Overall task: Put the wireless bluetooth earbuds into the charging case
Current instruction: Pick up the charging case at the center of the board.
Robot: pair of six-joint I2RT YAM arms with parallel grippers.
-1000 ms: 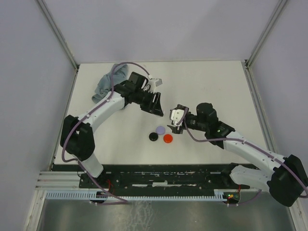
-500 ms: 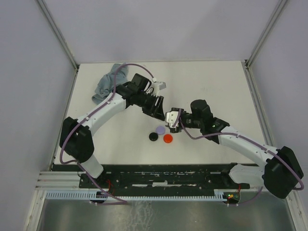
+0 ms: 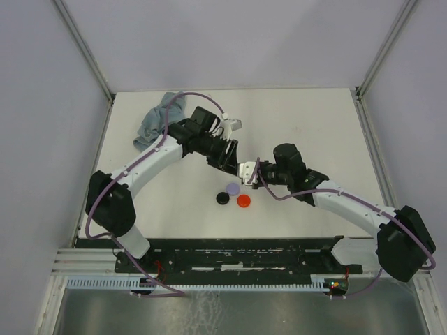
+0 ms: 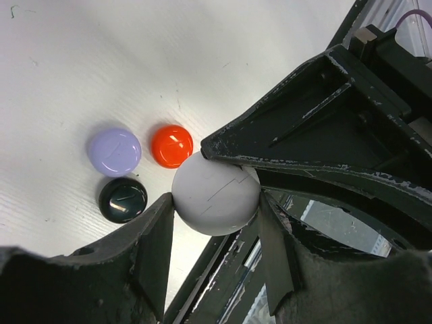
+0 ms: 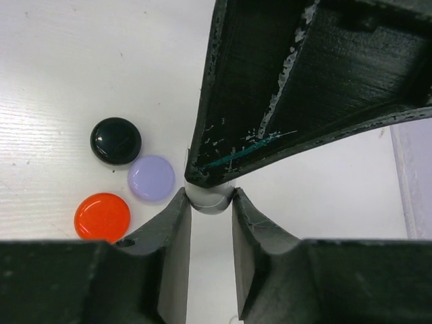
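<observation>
You are clamping the white case (image 4: 213,190) in the left gripper (image 4: 216,206); the right gripper (image 5: 209,202) is pinching it too, near three discs (image 4: 115,152); no earbuds are showing; insertion is not yet begun.

Bright, even overhead light, white worktop (image 3: 307,118) nearly washed out, shadows soft and faint, small glints of glare on the glossy black disc (image 4: 123,198) and red disc (image 4: 171,145), right pincer's fingers (image 5: 169,263) near the lens dark and slightly soft, top view sharp
</observation>
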